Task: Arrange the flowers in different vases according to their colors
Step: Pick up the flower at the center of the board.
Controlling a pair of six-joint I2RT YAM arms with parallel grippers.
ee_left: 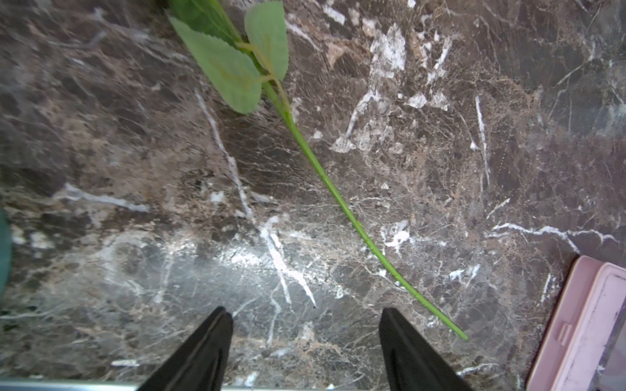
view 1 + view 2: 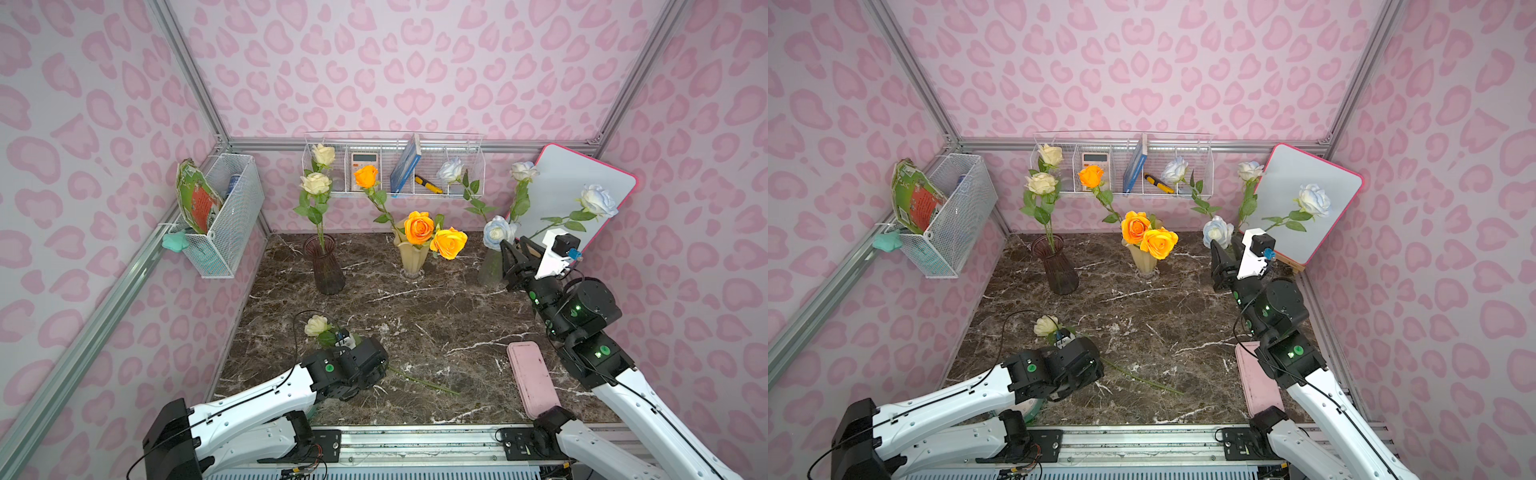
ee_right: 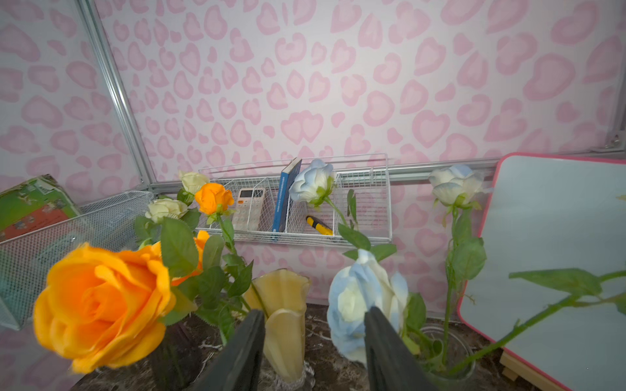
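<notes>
Three vases stand at the back of the marble surface [image 2: 415, 324]: the dark ribbed vase [image 2: 328, 270] holds two cream roses, the pale yellow vase [image 2: 412, 257] three orange ones, and the clear glass vase [image 3: 450, 355] the blue-tinged white ones. One cream rose [image 2: 318, 325] lies flat on the surface near the front, its stem [image 1: 338, 196] running past the left claw [image 1: 305, 315], which hangs open and empty just beside the stem's end. The right claw [image 3: 313, 316] is open too, empty, near the flowers in the glass vase.
</notes>
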